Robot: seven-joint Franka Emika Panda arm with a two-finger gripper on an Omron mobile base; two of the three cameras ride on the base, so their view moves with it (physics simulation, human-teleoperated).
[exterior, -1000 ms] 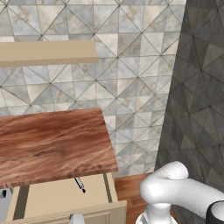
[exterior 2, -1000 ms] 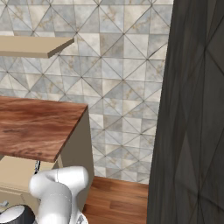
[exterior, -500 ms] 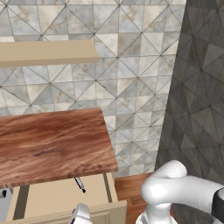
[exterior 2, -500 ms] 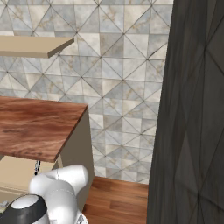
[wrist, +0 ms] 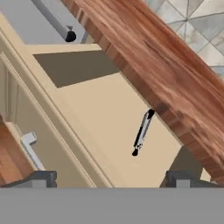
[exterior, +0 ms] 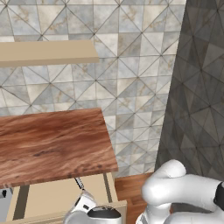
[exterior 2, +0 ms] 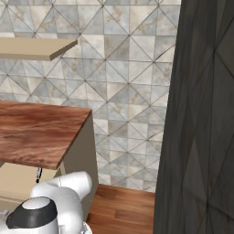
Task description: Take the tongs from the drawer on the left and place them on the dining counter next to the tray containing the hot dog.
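The drawer (exterior: 48, 197) stands pulled out under a reddish-brown wall counter top (exterior: 52, 144), its pale inside bare apart from the tongs. The tongs (wrist: 142, 131) are slim silver with black tips and lie near the drawer's right end, partly under the counter's edge; they also show as tongs (exterior: 79, 183) and tongs (exterior 2: 39, 173). My gripper (wrist: 111, 179) hovers above the drawer's front, open, its fingertips (wrist: 43, 178) wide apart and short of the tongs, holding nothing. The drawer's silver bar handle (wrist: 30, 148) is below me. The dining counter, tray and hot dog are out of view.
A dark stone wall (exterior: 197, 87) rises close on the right. A beige shelf (exterior: 48, 52) hangs on the tiled wall above the counter. A grey bar handle (wrist: 52, 19) of the neighbouring unit lies left of the drawer. Wooden floor (exterior 2: 123, 210) runs between cabinet and dark wall.
My hand has come up into the bottom of the left base view, closer over the drawer's front. The tongs and drawer have not moved, and the jaws stay open.
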